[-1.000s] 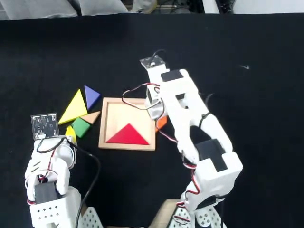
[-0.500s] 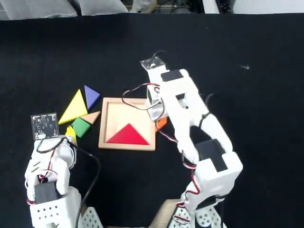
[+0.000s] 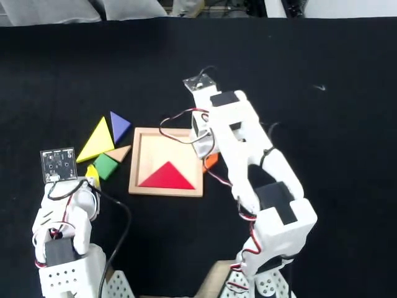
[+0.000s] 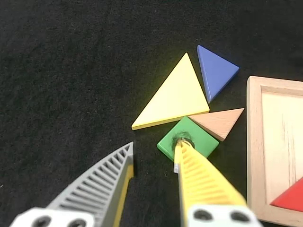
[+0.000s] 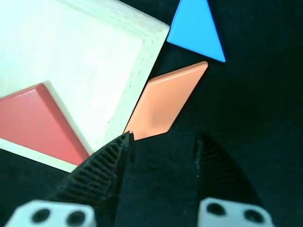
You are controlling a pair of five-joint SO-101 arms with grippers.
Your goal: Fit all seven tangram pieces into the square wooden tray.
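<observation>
Sensibly, since the orange parallelogram [image 5: 165, 101] lies flat on the surface [image 5: 255, 94] against the tray's [image 5: 137, 82] three o'clock rim, the right tool [image 5: 164, 142], open above it, should probably pinch its free ends, not the blocked side.

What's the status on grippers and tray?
Left gripper open, at green square. Right gripper open at orange piece, which lies against tray wall. Tray holds red triangle only.
</observation>
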